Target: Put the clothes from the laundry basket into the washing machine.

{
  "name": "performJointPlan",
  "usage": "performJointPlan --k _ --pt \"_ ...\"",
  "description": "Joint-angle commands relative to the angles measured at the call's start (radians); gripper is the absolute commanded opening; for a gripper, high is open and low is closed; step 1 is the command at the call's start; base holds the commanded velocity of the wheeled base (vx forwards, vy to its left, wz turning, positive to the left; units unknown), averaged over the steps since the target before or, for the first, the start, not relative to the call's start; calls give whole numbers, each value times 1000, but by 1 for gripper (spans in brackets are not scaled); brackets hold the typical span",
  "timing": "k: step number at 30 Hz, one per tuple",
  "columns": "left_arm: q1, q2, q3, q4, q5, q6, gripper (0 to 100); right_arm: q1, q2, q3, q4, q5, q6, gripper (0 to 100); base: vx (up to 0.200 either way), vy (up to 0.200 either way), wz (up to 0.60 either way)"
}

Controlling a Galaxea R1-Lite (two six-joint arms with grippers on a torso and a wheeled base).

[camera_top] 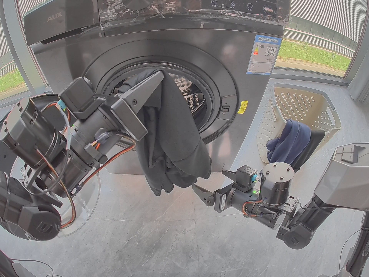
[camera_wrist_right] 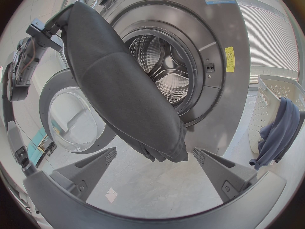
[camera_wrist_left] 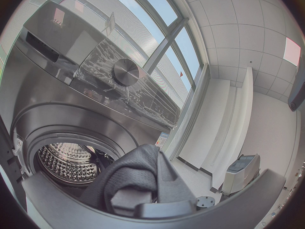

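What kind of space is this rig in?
Likely a laundry corner in a glass-walled room: front-loading washing machine with its door open, white laundry basket beside it on the floor, tall windows behind.

One tip of left gripper (camera_top: pixel 157 80) hid by dark garment (camera_top: pixel 175 135), prob. clamped; drum (camera_top: pixel 189 93) part-covered.

Daylight pours through the windows (camera_top: pixel 323 39) behind the washing machine (camera_top: pixel 226 58), so my view is bright and evenly lit. Plastic film on its control panel (camera_top: pixel 184 4) glints, and the steel drum (camera_wrist_right: pixel 165 77) flashes highlights. Shadows on the floor (camera_top: pixel 153 235) are soft. The dark garment (camera_top: pixel 173 135) swallows light. My wrist views bulge fisheye-like, with black corners.
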Motion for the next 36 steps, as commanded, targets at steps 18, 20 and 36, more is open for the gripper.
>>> performJointPlan --k 18,20,36 --pt "-15 -26 2 11 2 0 0 -31 160 -235 2 14 -24 100 0 0 0" --pt "-14 -26 5 11 2 0 0 -31 168 -247 -5 14 -22 100 0 0 0" --pt "22 -4 31 10 2 0 0 -31 -156 -20 -11 14 -28 0 0 0 0"
